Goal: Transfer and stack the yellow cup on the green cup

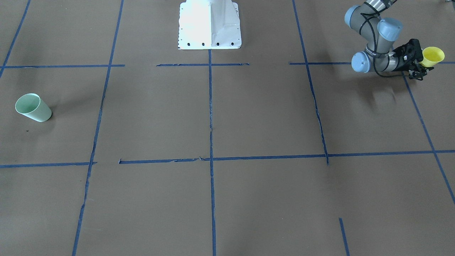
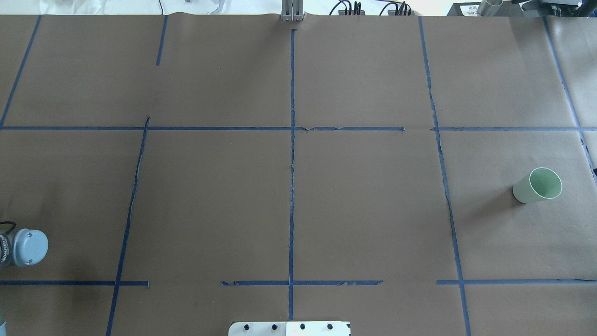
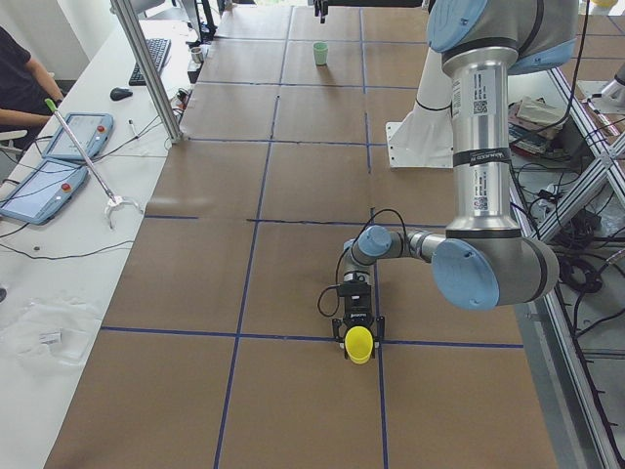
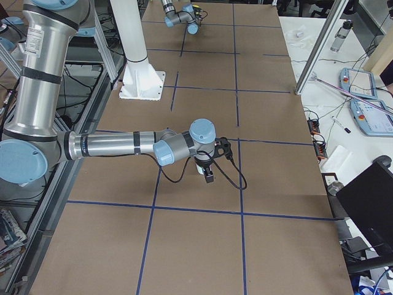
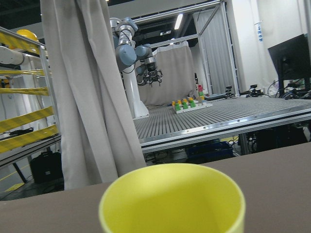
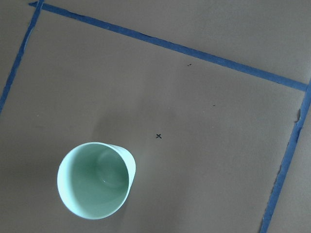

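Observation:
The yellow cup (image 1: 433, 56) stands upright at the table's left end, between the fingers of my left gripper (image 1: 421, 65), which reaches in level from the side and is shut on it. The cup's rim fills the bottom of the left wrist view (image 5: 171, 201), and it also shows in the exterior left view (image 3: 359, 344). The green cup (image 2: 537, 185) stands upright and alone at the right end (image 1: 33, 107). The right wrist view looks down into it (image 6: 95, 180). My right gripper (image 4: 209, 176) hangs near it, and is open.
Brown paper with a grid of blue tape lines (image 2: 292, 163) covers the table. The robot's white base (image 1: 209, 25) stands at the middle of the robot's side. The left arm's wrist (image 2: 25, 247) shows at the overhead view's left edge. Tablets (image 3: 44, 191) lie on a side bench.

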